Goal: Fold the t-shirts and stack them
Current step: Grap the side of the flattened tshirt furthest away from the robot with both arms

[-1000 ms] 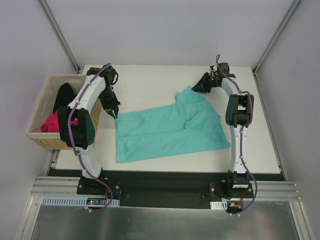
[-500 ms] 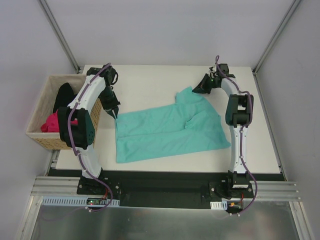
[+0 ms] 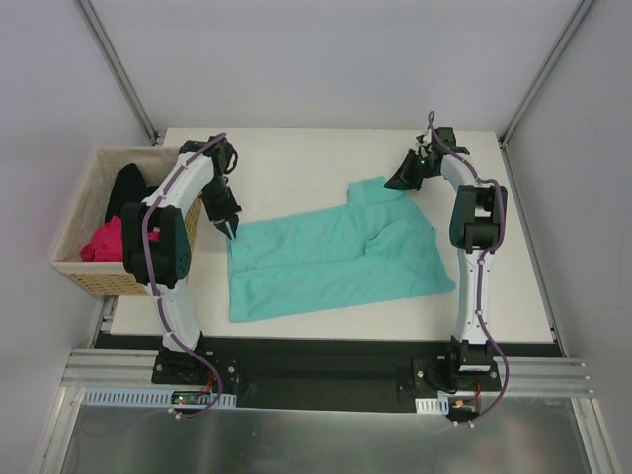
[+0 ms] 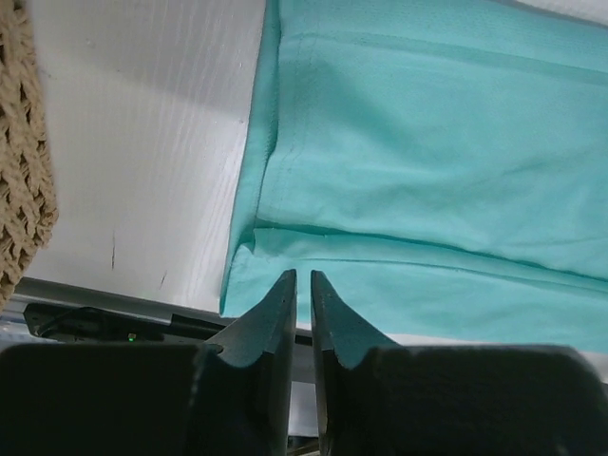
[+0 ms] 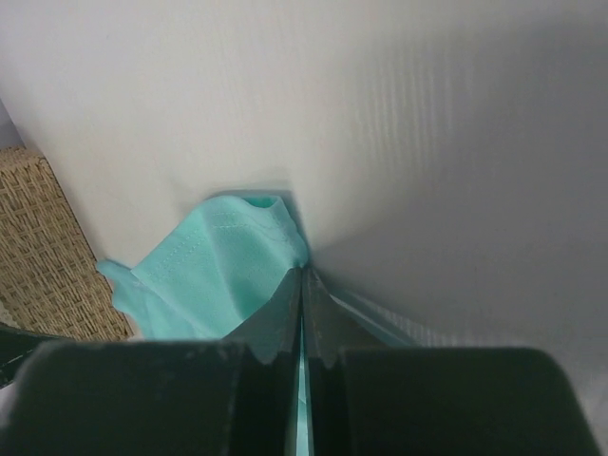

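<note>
right gripper (image 5: 302, 275): fingers pressed together, pinching the teal shirt (image 3: 326, 262) at an edge well away from the basket (image 3: 74, 269)
left gripper (image 4: 297, 277): fingers slightly apart, gripping nothing, over the shirt's edge nearest the basket
teal shirt: spread on the table (image 3: 296, 163), beside the basket
pink shirt (image 3: 102, 242), black shirt (image 3: 126, 188): inside the basket

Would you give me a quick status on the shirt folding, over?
Right gripper shut on teal t-shirt, far edge. Left gripper barely ajar at its left corner, no grip seen. Shirt spread on table. Nothing in the way.
</note>
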You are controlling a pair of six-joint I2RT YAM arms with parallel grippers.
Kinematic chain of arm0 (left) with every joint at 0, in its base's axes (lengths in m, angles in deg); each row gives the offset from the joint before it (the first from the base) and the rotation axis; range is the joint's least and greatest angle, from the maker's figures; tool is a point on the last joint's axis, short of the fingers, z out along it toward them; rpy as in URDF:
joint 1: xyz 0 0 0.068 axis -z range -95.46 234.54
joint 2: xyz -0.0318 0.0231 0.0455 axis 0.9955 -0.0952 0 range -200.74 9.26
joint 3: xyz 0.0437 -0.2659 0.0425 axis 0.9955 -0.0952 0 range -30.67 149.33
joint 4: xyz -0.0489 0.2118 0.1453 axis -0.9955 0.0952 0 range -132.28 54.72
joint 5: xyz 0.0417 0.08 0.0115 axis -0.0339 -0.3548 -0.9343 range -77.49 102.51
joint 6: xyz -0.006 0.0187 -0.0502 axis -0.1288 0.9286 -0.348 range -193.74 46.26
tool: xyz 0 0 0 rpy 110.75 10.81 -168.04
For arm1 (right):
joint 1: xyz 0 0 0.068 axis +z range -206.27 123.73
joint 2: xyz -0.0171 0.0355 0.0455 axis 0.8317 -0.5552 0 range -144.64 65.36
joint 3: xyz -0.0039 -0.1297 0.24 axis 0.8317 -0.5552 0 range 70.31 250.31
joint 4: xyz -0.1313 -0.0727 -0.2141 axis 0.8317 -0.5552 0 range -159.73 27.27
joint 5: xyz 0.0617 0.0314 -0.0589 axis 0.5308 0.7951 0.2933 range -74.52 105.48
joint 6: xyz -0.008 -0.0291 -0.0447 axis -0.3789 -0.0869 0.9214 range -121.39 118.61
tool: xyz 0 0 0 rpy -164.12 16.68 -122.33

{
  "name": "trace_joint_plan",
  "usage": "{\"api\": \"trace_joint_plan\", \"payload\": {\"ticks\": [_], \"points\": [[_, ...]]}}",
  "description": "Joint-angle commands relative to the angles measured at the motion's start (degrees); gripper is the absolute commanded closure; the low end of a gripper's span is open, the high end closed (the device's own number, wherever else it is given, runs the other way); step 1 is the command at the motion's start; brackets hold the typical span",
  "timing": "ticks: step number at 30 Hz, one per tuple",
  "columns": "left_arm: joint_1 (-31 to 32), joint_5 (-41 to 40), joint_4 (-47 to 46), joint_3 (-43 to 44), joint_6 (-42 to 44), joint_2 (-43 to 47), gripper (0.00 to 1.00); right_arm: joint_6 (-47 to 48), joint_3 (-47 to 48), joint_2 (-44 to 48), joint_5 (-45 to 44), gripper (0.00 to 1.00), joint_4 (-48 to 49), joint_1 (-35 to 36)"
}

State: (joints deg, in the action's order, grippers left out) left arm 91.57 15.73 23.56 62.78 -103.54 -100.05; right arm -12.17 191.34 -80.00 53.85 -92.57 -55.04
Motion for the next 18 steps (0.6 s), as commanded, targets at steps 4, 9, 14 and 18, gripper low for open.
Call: {"api": "trace_joint_plan", "payload": {"ticks": [4, 9, 14, 18], "points": [[-0.4, -0.4, -2.4, -1.0, 1.8, -5.3, 0.87, 2.3, -0.5, 5.7, -1.1, 0.99, -1.7, -0.8], [-0.9, -1.8, -2.5, 1.9, 0.9, -8.3, 0.87, 2.3, -0.6, 6.2, -1.0, 0.99, -2.0, -0.9], [-2.1, -2.4, -2.9, 2.2, -1.1, -9.3, 0.88, 2.7, -1.1, 7.0, -0.8, 0.99, -2.1, -1.1], [-2.6, -2.3, -4.1, 2.9, -1.1, -9.6, 0.88, 2.7, -1.1, 7.2, -0.6, 0.99, -2.1, -1.0]]}}
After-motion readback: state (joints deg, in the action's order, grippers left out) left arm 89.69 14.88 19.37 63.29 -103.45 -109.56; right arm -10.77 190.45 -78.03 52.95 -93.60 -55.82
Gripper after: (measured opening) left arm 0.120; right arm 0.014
